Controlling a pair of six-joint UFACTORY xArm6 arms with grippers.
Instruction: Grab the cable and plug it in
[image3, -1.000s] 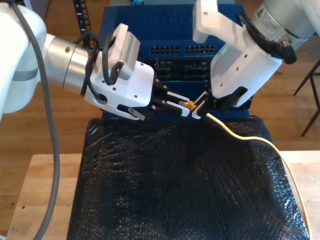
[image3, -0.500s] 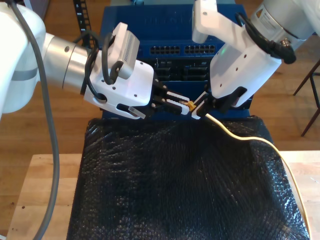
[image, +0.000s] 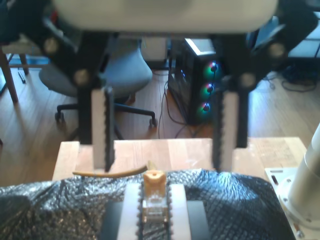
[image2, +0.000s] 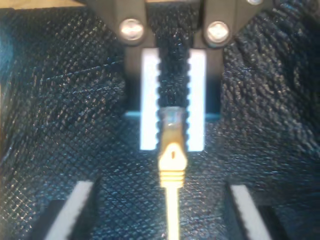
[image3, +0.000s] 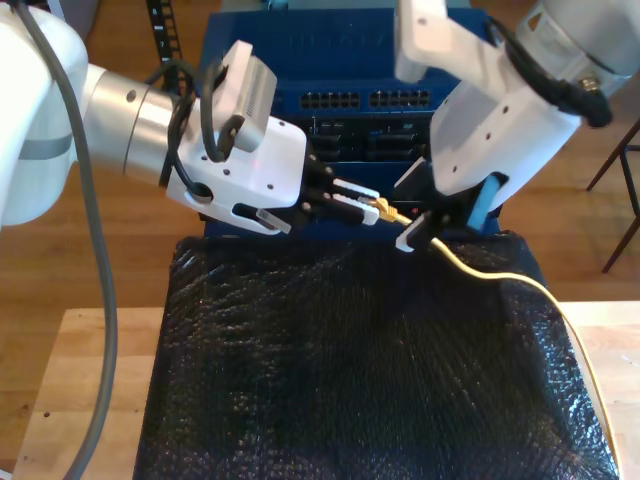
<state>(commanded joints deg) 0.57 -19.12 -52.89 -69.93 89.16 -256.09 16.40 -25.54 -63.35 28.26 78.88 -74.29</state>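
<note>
My first gripper (image3: 372, 208) is clamped shut on the clear plug (image3: 383, 210) of the cable (image3: 500, 278). It holds the plug in the air above the far edge of the black mat (image3: 370, 370) that covers the table (image3: 80, 400), just in front of the blue port box (image3: 360, 100).

The pads pinch only the plug body. The boot and cord stay free behind it, probably so the plug can be steered.

My second gripper (image3: 425, 228) faces the first with its jaws spread wide, holding nothing. The cable passes between them, then trails over the mat toward the table's edge on the exterior view's right. The open jaws suggest the plug now rests with my first gripper alone. Turning it toward a port comes next.
</note>
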